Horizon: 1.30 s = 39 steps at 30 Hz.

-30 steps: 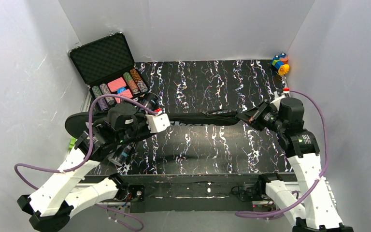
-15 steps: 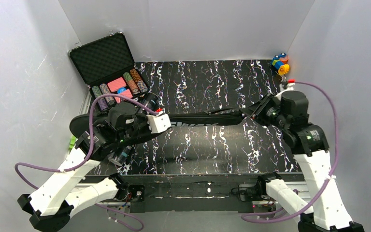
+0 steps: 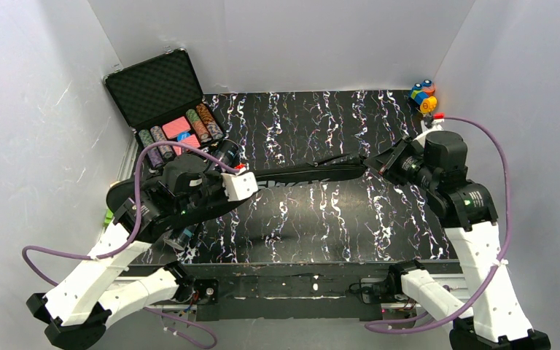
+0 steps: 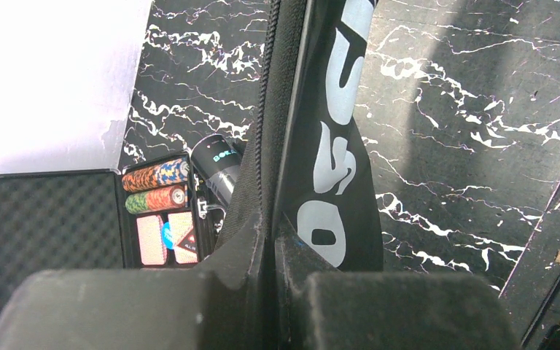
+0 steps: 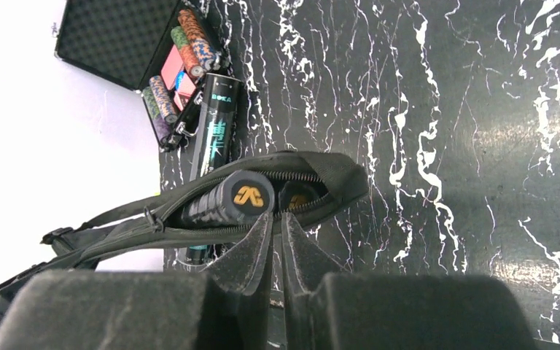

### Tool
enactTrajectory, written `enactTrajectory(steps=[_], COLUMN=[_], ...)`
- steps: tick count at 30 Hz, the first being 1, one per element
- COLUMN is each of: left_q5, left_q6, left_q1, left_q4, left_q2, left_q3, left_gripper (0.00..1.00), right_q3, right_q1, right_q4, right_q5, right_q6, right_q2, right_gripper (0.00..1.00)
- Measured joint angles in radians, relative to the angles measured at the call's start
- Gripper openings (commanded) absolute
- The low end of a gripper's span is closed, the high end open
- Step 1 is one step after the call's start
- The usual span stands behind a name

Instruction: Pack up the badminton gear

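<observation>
Top, left-wrist and right-wrist views of a two-arm station.

**Table**: black top with white marbling.

**Bag**: black, racket-shaped, held up in the air above the table's middle from left to right. Its wide head sits at the left edge under the left arm. Its narrow neck ends near the right arm. White lettering runs along its side in the left-wrist view. The neck end is unzipped and gapes in the right-wrist view.

**Case**: open and foam-lined, in the far left corner. It holds rows of chips.

**Tube**: long and dark with pale print, lying on the table outside the bag. One end is just beside the case. The bag crosses over its length, and its other end shows on the bag's near side.

**Left gripper**: the jaws are pressed together on the zipped edge of the bag, toward its head.

**Right gripper**: the jaws stand a narrow slit apart. Their tips are at the lower lip of the bag's open neck. Whether they pinch that lip cannot be told.

**Handles**: two racket grips lie inside the neck with their butt ends facing out. One cap bears an orange mark. The second is dim beside it.

**Blocks**: a small coloured cluster in the far right corner, well apart from the bag.
</observation>
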Motion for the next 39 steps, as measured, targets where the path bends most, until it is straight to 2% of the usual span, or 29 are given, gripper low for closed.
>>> enactTrajectory(steps=[14,29,39], left_q5=[0.000,-0.043,-0.053], left_q6=[0.007,0.016,0.016], left_q1=[0.000,0.006,0.009], left_q4=[0.000,-0.042,-0.051], left_q2=[0.000,0.000,0.000], left_q3=[0.000,0.000,0.000], left_gripper=[0.00,0.00,0.00], right_q3=[-0.021,-0.158,-0.205], right_q1=[0.012,0.198,0.257], right_q4=[0.052,0.106,0.099], right_q5=[-0.023,0.098,0.161], right_q6=[0.028,0.118,0.138], right_q2=[0.014,0.018,0.004], right_gripper=[0.06,0.01,0.01])
